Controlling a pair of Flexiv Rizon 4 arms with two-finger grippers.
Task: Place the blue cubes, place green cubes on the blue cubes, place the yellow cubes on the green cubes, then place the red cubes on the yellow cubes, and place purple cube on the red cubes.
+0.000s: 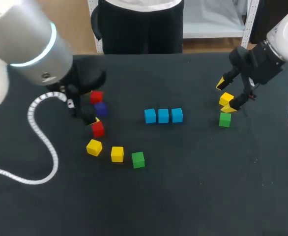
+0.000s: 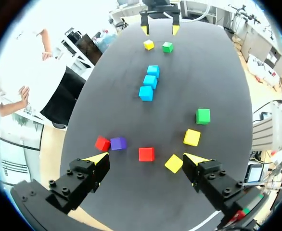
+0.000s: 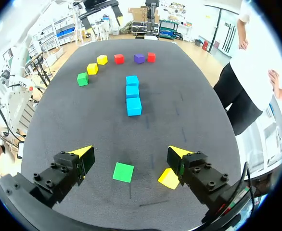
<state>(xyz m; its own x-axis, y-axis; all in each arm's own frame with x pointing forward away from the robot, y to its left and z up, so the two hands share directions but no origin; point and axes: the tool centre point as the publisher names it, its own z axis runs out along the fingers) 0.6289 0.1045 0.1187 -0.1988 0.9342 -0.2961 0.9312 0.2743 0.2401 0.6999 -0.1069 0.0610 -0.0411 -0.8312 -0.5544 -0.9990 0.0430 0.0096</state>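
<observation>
Over a green cube [image 3: 123, 172], probably, right pincer [image 3: 130, 151] spread wide (left pincer [image 2: 146, 156] too)

A dark charcoal tabletop [image 1: 198, 196] is filling nearly the whole head view, its far edge running straight across at the back. The surface is looking matte and cloth-like, with a fine grain that is showing best in the two wrist views. A few pale specks and faint short scuff lines are lying scattered over it. In the wrist views it is appearing a slightly lighter grey.
</observation>
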